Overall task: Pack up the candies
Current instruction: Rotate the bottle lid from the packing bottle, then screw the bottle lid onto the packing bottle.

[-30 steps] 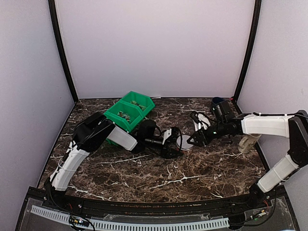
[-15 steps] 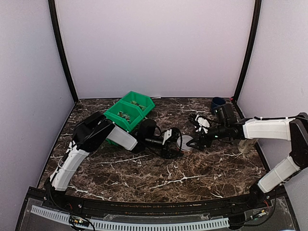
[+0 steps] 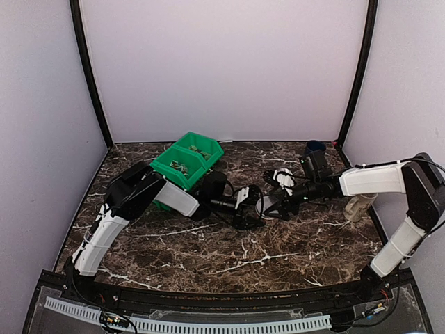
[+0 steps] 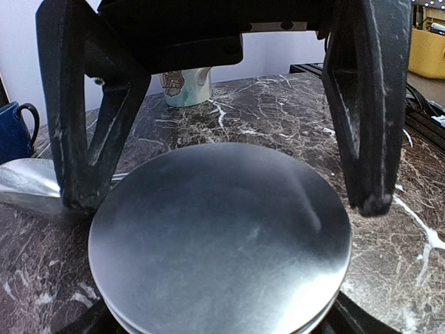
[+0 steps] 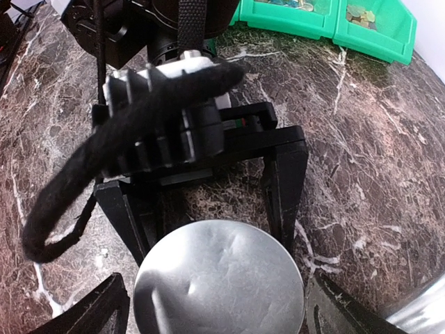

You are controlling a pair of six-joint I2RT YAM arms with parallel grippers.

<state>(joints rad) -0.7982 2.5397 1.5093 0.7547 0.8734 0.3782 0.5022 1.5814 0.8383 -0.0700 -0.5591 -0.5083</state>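
Note:
A flat round silvery lid (image 4: 219, 236) sits on the small jar, whose body is hidden beneath it. My left gripper (image 3: 252, 207) holds the jar from the left, with its black fingers (image 5: 284, 182) standing on either side of the lid (image 5: 219, 282). My right gripper (image 3: 271, 207) is open, and its fingers (image 4: 365, 118) straddle the lid from the opposite side. The lid is mostly covered in the top view. Tiny mixed-colour candies (image 5: 356, 14) lie in the green three-compartment bin (image 3: 188, 161).
A blue mug (image 3: 314, 147) stands at the back right. A pale printed cup (image 4: 184, 82) stands beyond the jar. A shiny metal scoop (image 4: 28, 186) lies beside the jar. The green bin (image 5: 327, 21) is behind the left arm.
My right gripper has moved left over the last second and now straddles the lid, which it has covered in the top view. The left arm has not moved.

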